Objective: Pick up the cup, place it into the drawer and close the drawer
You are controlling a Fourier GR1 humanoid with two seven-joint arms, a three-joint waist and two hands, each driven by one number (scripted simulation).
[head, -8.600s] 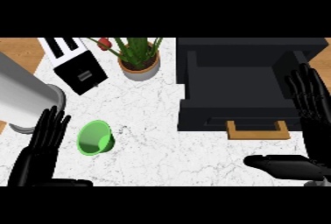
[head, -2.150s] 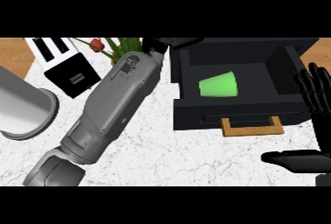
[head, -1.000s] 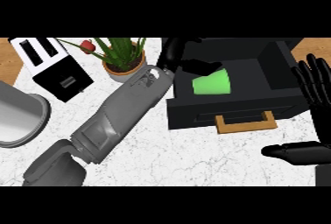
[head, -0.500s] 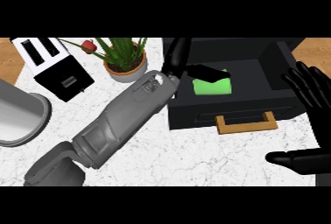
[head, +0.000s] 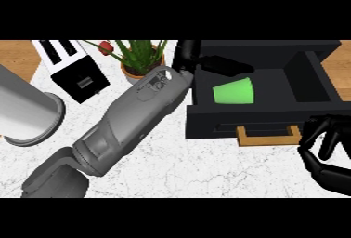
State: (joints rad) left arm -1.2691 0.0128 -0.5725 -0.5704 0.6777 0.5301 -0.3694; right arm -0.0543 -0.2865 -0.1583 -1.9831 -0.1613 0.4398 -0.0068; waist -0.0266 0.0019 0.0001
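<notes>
Lying tapered green cup (head: pixel 235 91) in boxy black drawer (head: pixel 315 83).

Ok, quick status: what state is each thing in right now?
Drawer: open.
Cup: on its side inside the drawer, released.
Left hand: open, above the drawer's back, beside the cup.
Right hand: fingers curled, holding nothing, right of the drawer handle.

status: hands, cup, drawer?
Left hand open above cup, not gripping. Cup on its side in open drawer. Right hand curled near handle. Left hand blocking drawer.
</notes>
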